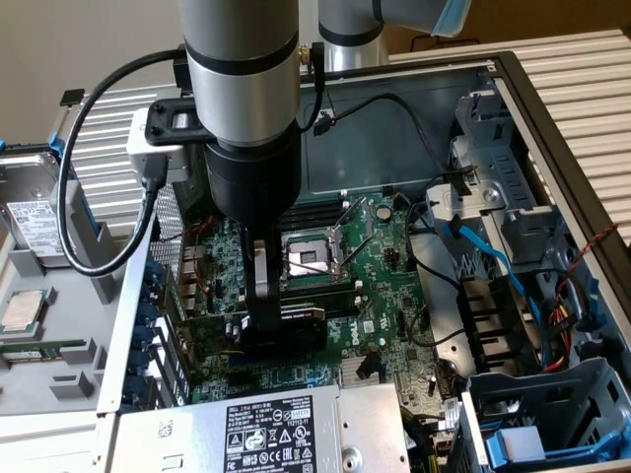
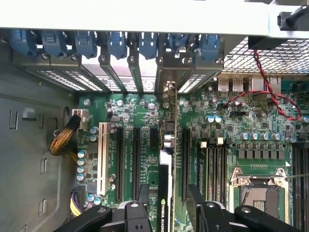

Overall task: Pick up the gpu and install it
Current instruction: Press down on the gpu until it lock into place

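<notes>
**A:** Start with the exterior view. What does the arm stand over?

**B:** An open computer case [image 1: 513,74], lying on its side, with the large green motherboard [image 1: 385,296] flat inside. Behind it, on both sides, run pale ribbed panels [image 1: 572,69], and a beige wall shows at the top. On the exterior view's left sits a grey tray [image 1: 59,335] with a hard drive [image 1: 35,212] and a loose processor chip [image 1: 22,310].

**A:** And the claw?

**B:** The gripper [image 1: 274,330] reaches straight down onto the gpu [image 1: 296,323], which stands on edge on the motherboard, just in front of the empty CPU socket [image 1: 314,258]. Its dark fingers straddle the card. A silver power supply [image 1: 266,429] with a white label lies at the near edge, and blue cables [image 1: 493,261] run through the drive bays on the exterior view's right.

**A:** Now the wrist view.

**B:** It looks down along the card. The gpu [image 2: 164,193] shows as a thin edge with a green-marked label, upright in one of the black expansion slots [image 2: 135,162], its bracket end reaching toward the row of blue slot latches [image 2: 116,43] on the case's rear wall. The white slot [image 2: 102,157] lies well aside, and red and black wires [image 2: 270,94] loop over the board.

**A:** Clamped or let go?

**B:** The fingers [image 2: 143,193] stand wide on either side of the card, with gaps visible. Released, not gripping.
</notes>
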`<state>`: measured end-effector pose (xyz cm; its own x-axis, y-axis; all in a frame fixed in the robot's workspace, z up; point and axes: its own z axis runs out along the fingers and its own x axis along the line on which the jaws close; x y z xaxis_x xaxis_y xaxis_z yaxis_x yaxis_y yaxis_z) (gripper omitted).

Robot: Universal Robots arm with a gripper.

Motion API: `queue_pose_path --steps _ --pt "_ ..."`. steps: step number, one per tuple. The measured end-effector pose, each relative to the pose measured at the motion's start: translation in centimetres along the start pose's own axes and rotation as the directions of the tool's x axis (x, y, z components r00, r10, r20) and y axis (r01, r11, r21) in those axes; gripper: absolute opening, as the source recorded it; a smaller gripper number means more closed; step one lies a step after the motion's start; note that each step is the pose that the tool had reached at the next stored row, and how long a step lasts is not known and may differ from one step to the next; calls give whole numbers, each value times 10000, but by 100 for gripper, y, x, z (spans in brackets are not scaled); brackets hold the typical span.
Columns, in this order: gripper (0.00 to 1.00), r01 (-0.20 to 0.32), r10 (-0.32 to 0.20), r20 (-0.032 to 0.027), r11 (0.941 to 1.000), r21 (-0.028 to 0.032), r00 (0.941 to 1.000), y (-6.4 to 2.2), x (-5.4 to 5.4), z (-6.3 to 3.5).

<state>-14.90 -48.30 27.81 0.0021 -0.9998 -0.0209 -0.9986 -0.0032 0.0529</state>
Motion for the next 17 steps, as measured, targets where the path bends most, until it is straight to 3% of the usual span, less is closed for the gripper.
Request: queue_pose_path --steps 3,5,6,10,17 --pt "42 0 0 0 10000 0 10000 0 0 0" --pt "29 0 0 -1 10000 0 10000 0 0 0" --pt "29 0 0 0 10000 0 10000 0 0 0" --pt "11 0 0 0 10000 0 10000 0 0 0" --pt "11 1 -1 0 10000 0 10000 0 0 0"
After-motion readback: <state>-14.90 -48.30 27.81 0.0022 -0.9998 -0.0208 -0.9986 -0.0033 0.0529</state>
